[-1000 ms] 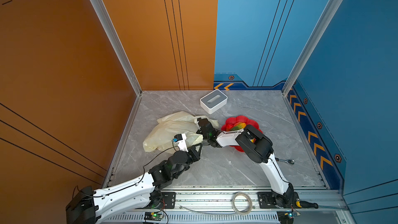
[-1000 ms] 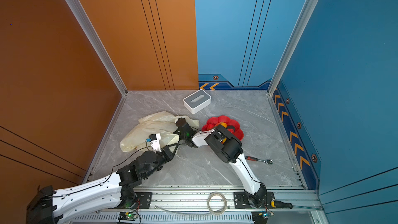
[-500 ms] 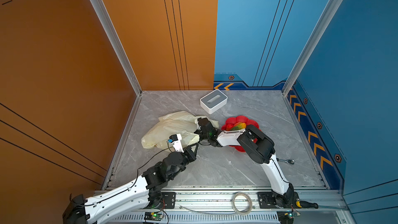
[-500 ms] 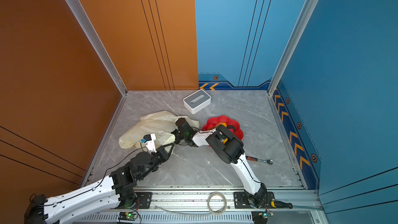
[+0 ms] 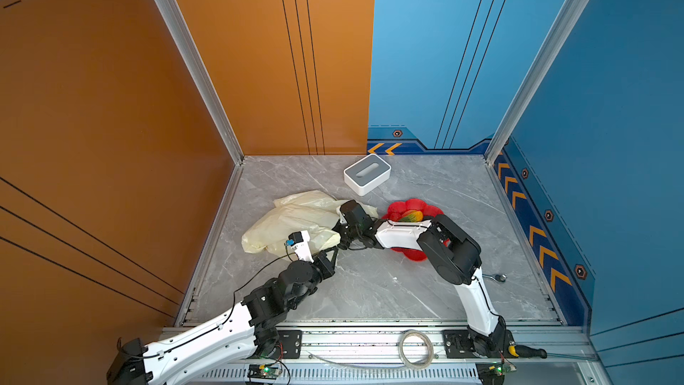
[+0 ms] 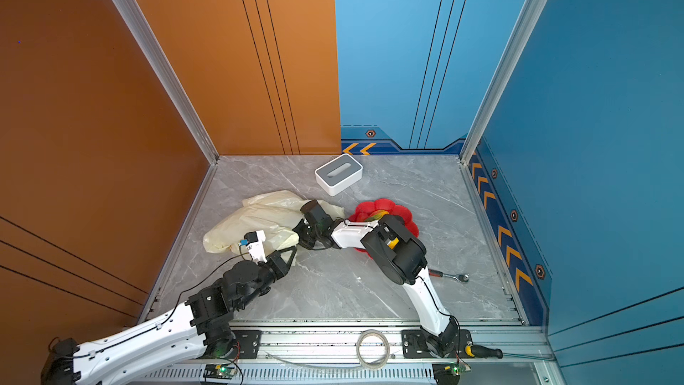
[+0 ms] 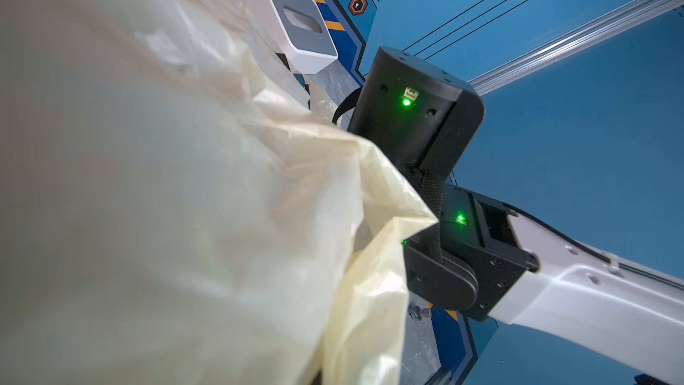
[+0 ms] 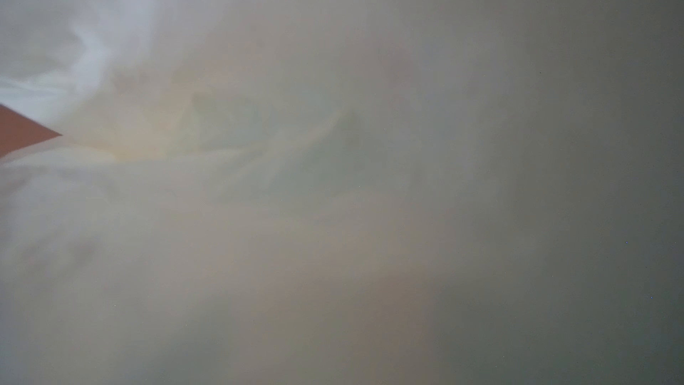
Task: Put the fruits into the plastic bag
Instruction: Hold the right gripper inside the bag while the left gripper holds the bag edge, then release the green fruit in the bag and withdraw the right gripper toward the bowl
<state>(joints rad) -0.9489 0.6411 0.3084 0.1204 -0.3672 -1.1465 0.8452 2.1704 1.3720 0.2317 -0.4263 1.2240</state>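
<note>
The plastic bag [image 5: 296, 216] lies crumpled on the floor left of centre, cream and translucent, in both top views. My left gripper [image 5: 334, 250] is shut at the bag's near edge and seems to pinch the film. The bag [image 7: 185, 198] drapes over the left wrist view and hides the jaws. My right arm's wrist [image 5: 355, 212] reaches into the bag's mouth from the right. Its fingers are hidden inside and seem to stand wide apart. The right wrist view shows only blurred film [image 8: 259, 179]. Several fruits, one of them red-yellow-green, lie in the red dish.
A red flower-shaped dish [image 5: 429, 209] sits under my right forearm. Behind it stands a white-and-grey box [image 5: 367, 174]. A ratchet wrench [image 5: 496, 277] lies at the right. A tape roll [image 5: 416, 350] rests on the front rail. Orange and blue walls close in three sides.
My left arm has shifted slightly to the left, still at the bag's near edge. The right arm has hardly moved.
</note>
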